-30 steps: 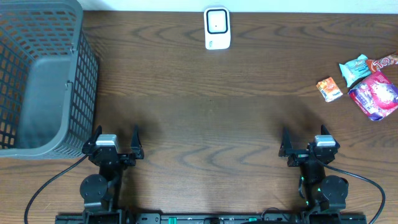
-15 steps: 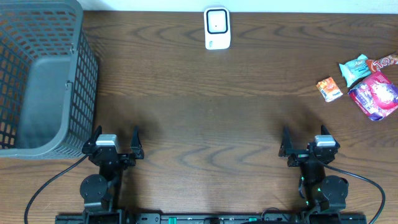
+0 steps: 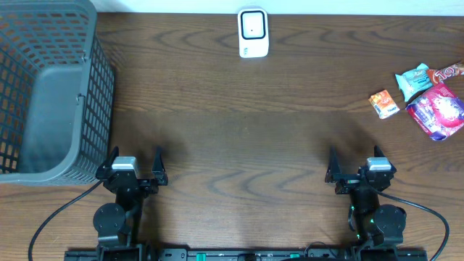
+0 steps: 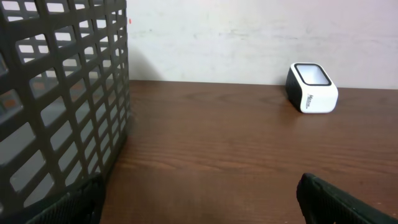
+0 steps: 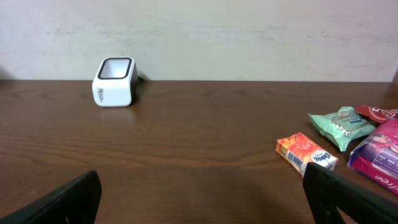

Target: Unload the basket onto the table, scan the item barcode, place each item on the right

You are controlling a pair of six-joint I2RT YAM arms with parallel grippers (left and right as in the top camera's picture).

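The white scanner (image 3: 253, 32) stands on the dark wooden tabletop (image 3: 239, 123), at the edge farthest from the arms and right against the pale wall, with its window facing up. Nothing is touching it.

Well off to the right of the scanner, and a little nearer the arms, lies a small cluster of snacks. The orange packet (image 3: 383, 103) is the closest of them to the scanner. Beyond it is the teal packet (image 3: 412, 80), with the red bar (image 3: 448, 73) just beside it. The pink bag (image 3: 437, 110) lies just beside the teal packet on the side towards the arms. I can't make out a barcode on any of them.

Far to the left of the scanner sits a grey mesh basket (image 3: 98, 109).

The left hand (image 3: 135, 156) is well back from the scanner, on the near side of the tabletop by the basket's near corner. Its fingers (image 4: 68, 205) are spread wide apart and hold nothing. The right hand (image 3: 354, 163) is just as far back from the scanner, on the side where the snacks lie. It is also wide apart and empty, and well apart from the orange packet.
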